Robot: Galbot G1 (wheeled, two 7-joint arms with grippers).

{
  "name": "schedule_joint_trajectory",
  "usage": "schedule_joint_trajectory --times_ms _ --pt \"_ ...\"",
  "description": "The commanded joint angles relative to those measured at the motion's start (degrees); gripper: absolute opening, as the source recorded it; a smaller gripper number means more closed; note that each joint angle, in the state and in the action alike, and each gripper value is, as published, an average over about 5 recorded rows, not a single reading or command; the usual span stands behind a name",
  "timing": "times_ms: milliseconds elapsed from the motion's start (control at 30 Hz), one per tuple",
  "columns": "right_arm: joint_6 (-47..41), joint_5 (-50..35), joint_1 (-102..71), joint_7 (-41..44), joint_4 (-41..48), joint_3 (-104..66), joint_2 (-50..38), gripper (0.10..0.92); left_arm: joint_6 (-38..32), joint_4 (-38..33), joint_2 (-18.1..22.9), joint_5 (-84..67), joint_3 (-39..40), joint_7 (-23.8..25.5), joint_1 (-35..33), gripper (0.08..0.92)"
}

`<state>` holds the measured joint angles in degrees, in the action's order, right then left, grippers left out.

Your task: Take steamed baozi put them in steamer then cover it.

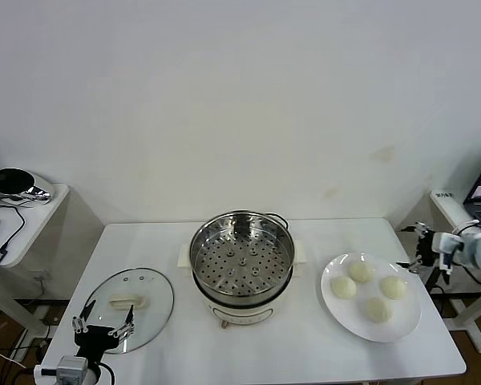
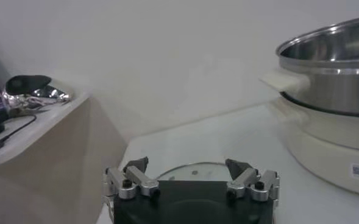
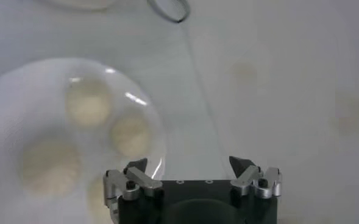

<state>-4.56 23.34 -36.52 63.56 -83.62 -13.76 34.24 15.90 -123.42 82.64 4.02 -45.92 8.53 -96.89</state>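
Four steamed baozi (image 1: pixel 369 288) sit on a white plate (image 1: pixel 334 307) at the lower right of the head view, none of them in the steamer (image 1: pixel 242 258) yet. That steel pot stands open at the centre of the white worktop (image 1: pixel 305 353), its perforated tray bare, and the cover (image 1: pixel 129 307) lies flat at the lower left with its cream handle up.

What the coming move turns on: the buns lie just inward of the right gripper (image 1: pixel 419 245), which hovers at the plate's outer edge at the right of the frame, so the right arm is plainly the nearer one for the first pick. Its wrist view looks down on the plate with the buns ahead of the jaws and off to one side (a reach toward the plate's middle seems needed). Those jaws are spread wide and hold nothing.

Near the bottom left corner, the left gripper (image 1: pixel 104 326) hangs over the near rim of the cover, jaws likewise spread wide and empty, well placed for the lid later.
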Motion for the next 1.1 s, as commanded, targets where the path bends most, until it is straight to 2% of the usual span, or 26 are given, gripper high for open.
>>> schedule_joint_trajectory --times_ms 33,367,1100 --pt "8.7 7.8 20.7 8.4 15.2 22.7 5.6 0.823 0.7 -1.8 1.0 0.8 0.0 -0.1 -0.9 0.823" --pt "11.5 12.1 22.0 8.0 23.8 24.6 13.2 0.823 0.8 -1.9 1.5 1.3 -0.1 -0.3 -1.9 0.823" --pt "11.3 13.1 20.8 3.5 31.0 24.3 17.4 0.823 0.9 -0.9 1.5 1.8 0.6 -0.2 -1.9 0.823"
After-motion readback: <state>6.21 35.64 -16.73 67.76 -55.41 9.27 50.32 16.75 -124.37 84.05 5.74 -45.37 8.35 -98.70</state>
